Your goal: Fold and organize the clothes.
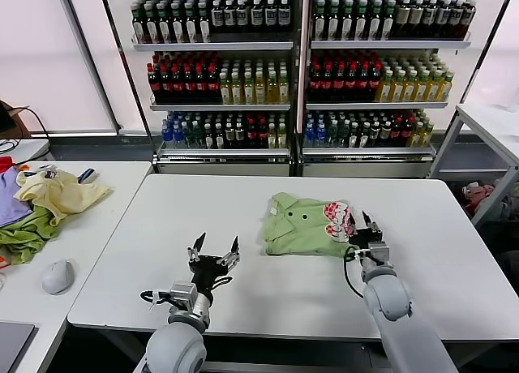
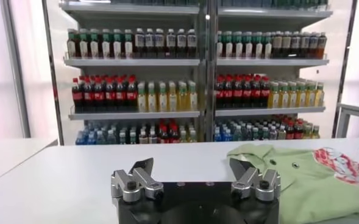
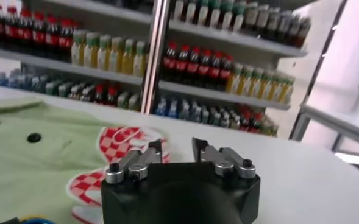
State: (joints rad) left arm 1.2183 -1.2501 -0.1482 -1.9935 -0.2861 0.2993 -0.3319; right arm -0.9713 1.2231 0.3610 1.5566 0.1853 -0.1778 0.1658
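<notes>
The light green polo shirt [image 1: 302,227] lies folded on the white table [image 1: 243,203], right of centre, collar toward the left and red-and-white print at its right edge. It also shows in the left wrist view [image 2: 307,182] and the right wrist view [image 3: 39,158]. My right gripper [image 1: 362,229] sits just beside the shirt's printed right edge, low over the table, its fingers a little apart and empty [image 3: 177,146]. My left gripper [image 1: 214,251] is wide open and empty over the table's front, left of the shirt [image 2: 191,165].
A side table [image 1: 105,227] at the left holds a pale yellow garment [image 1: 61,193], a darker green one [image 1: 24,235], a purple one [image 1: 8,201] and a grey mouse [image 1: 57,276]. Bottle shelves [image 1: 300,65] stand behind. Another table [image 1: 495,122] is at the far right.
</notes>
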